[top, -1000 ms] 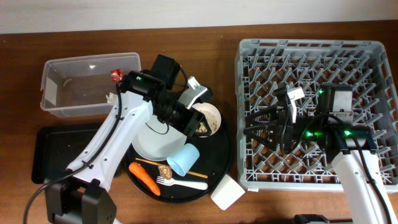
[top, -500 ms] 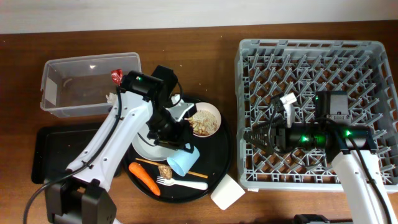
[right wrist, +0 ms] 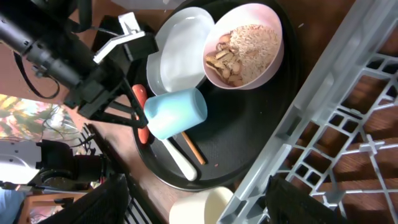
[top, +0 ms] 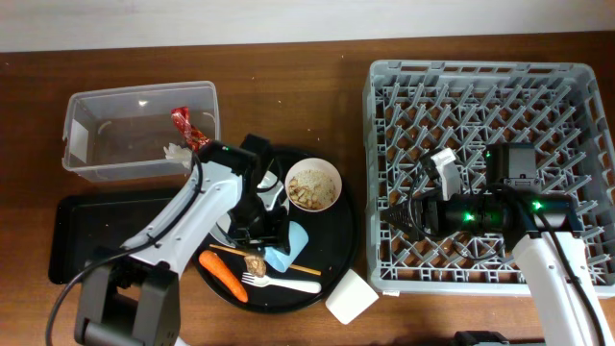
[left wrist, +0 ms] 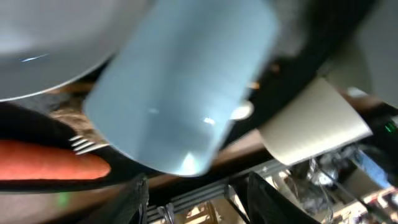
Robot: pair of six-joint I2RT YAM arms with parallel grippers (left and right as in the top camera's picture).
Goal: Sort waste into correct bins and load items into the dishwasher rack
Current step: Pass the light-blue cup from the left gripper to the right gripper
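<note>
Reaching with fingers apart, the left claw (left wrist: pixel 198 199) hangs beside the blue cup (top: pixel 288 246), on its side on the round tray (top: pixel 338 258) near the bench's front edge; a glancing touch could roll it onto the fork (top: pixel 288 284); right claw (top: pixel 392 217) likewise apart

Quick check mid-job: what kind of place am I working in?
Probably a tabletop dish-clearing station: a grey dishwasher rack, a round black tray holding a used white bowl, and a clear tub on a wooden table.
</note>
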